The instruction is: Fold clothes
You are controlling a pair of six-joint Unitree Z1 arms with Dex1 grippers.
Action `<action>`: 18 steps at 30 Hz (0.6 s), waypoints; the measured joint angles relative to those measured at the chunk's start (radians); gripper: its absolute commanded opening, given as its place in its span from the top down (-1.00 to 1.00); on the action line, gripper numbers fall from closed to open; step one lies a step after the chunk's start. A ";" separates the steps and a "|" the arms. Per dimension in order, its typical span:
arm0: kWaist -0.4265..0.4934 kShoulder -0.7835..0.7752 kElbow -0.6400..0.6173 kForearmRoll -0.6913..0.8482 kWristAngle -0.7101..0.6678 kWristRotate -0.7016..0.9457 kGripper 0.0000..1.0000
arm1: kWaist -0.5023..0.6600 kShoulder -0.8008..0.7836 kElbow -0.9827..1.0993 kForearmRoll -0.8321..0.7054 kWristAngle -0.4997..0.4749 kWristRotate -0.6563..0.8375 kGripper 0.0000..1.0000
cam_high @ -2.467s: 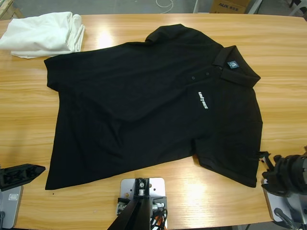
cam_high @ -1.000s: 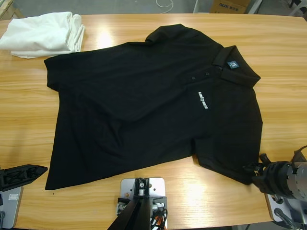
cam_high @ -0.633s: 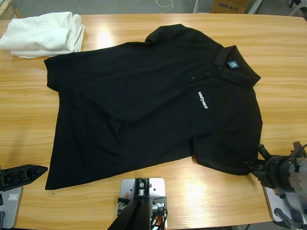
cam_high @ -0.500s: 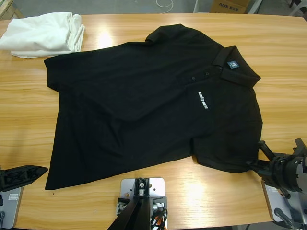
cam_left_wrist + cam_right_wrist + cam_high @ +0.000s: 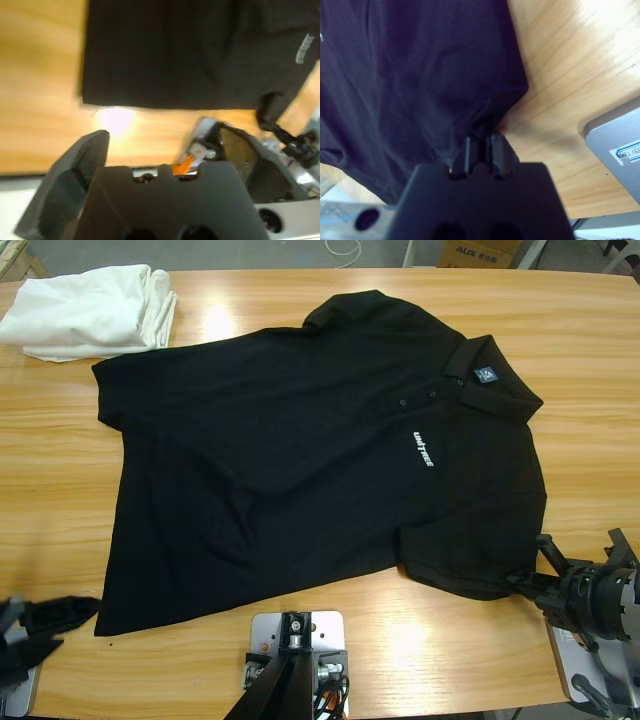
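My right pincer (image 5: pixel 481 145) is clenched on a pinch of the black polo shirt (image 5: pixel 320 450): in the right wrist view the two jaws sit nearly together with cloth puckered up between their tips. From above, that pincer (image 5: pixel 530 583) sits at the near right of the tabletop (image 5: pixel 590 360), and what it grips is the corner of the near sleeve (image 5: pixel 465 565). The rest of the shirt spreads away from it to the left and far side, so I judge the coming fold has to carry this sleeve inward, over the chest.

The shirt lies flat and face up, its long axis running left to right: the collar (image 5: pixel 490 375) is at the far right, the hem (image 5: pixel 110 510) at the left, and the white chest lettering (image 5: pixel 421 449) is between them, nearer the collar.

My left pincer (image 5: pixel 165 167) is released, its jaws spread wide with nothing between them. It hangs off the near left corner (image 5: pixel 40 625), just beside the hem's near corner but apart from it. So the right arm has the sleeve end and the left is nearer the hem end.

A folded white cloth (image 5: pixel 95 310) rests at the far left, close to the shirt's far hem corner. I see no containers on the tabletop.
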 measured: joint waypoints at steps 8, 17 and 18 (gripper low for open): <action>-0.386 0.104 0.072 0.000 0.118 -0.569 -1.00 | 0.000 0.000 0.001 0.000 0.005 0.000 1.00; -0.438 0.224 0.183 -0.070 0.275 -0.632 -0.76 | 0.000 -0.001 0.006 0.000 0.009 0.000 1.00; -0.440 0.234 0.188 -0.084 0.278 -0.632 -0.74 | 0.000 -0.002 0.007 0.000 0.009 0.000 1.00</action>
